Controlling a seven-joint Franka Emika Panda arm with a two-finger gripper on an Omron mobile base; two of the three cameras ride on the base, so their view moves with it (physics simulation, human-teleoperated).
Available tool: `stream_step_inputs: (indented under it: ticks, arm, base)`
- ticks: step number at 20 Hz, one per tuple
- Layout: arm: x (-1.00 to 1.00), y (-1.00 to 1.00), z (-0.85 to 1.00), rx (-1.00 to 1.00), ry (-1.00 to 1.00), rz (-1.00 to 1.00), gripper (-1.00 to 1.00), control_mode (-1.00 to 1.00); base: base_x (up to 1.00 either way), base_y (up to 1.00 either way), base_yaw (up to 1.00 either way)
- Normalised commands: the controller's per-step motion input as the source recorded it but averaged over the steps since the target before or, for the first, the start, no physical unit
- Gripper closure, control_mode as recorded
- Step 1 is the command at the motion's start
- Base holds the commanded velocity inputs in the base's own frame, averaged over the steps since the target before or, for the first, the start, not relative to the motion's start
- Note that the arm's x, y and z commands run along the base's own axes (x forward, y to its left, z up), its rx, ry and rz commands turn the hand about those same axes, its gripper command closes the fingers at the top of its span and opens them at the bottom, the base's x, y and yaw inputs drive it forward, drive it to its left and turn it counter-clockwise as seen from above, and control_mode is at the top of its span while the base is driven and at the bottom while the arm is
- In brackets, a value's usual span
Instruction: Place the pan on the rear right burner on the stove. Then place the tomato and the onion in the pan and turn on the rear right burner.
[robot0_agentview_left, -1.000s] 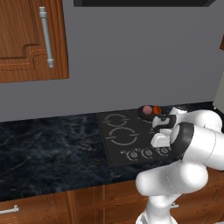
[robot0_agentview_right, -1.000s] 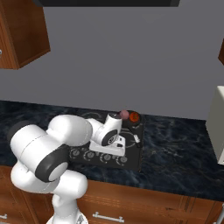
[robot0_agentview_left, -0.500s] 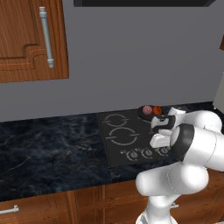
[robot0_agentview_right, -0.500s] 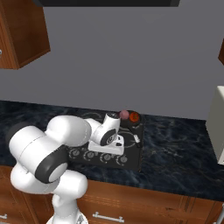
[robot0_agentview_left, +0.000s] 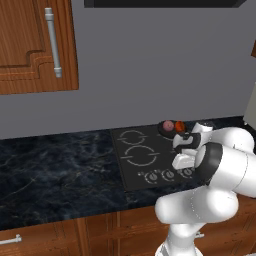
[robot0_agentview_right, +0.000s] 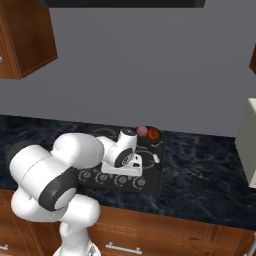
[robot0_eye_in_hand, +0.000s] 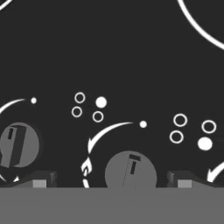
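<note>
In the left base view, the stove (robot0_agentview_left: 142, 155) sits set into the dark marbled table (robot0_agentview_left: 55, 175). At its far right corner lies the pan (robot0_agentview_left: 167, 129), and inside it rest the onion (robot0_agentview_left: 168, 125) and the tomato (robot0_agentview_left: 179, 127), side by side. The white arm bends over the right half of the stove, its hand low above the row of knobs (robot0_agentview_left: 159, 175) along the front edge. A wooden cupboard (robot0_agentview_left: 35, 45) hangs above on the left.

In the right base view, the onion (robot0_agentview_right: 142, 131) and the tomato (robot0_agentview_right: 153, 133) lie close together at the back of the stove (robot0_agentview_right: 150, 172), just beyond the arm's wrist. The pan's handle (robot0_agentview_right: 156, 159) runs toward the front. The hand points down over the knobs (robot0_agentview_right: 122, 180).

In the hand view, the tool (robot0_eye_in_hand: 109, 178) stands wide open and holds nothing; its two fingertips (robot0_eye_in_hand: 41, 179) flank a round grey knob (robot0_eye_in_hand: 130, 171) with a flame mark beside it. A second knob (robot0_eye_in_hand: 17, 145) lies to the left.
</note>
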Motion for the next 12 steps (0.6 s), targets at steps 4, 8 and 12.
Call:
stream_step_inputs:
  ticks: [4, 8, 12]
  arm:
    - [0.0, 0.0, -0.02, 0.0, 0.0, 0.0, -1.0, -1.0]
    - [0.0, 0.0, -0.24, -0.01, 0.0, 0.0, -1.0, -1.0]
    - [0.0, 0.0, -0.49, 0.0, 0.0, 0.0, -1.0, -1.0]
  base:
    - [0.0, 0.0, 0.0]
    - [0.0, 0.0, 0.0]
    - [0.0, 0.0, 0.0]
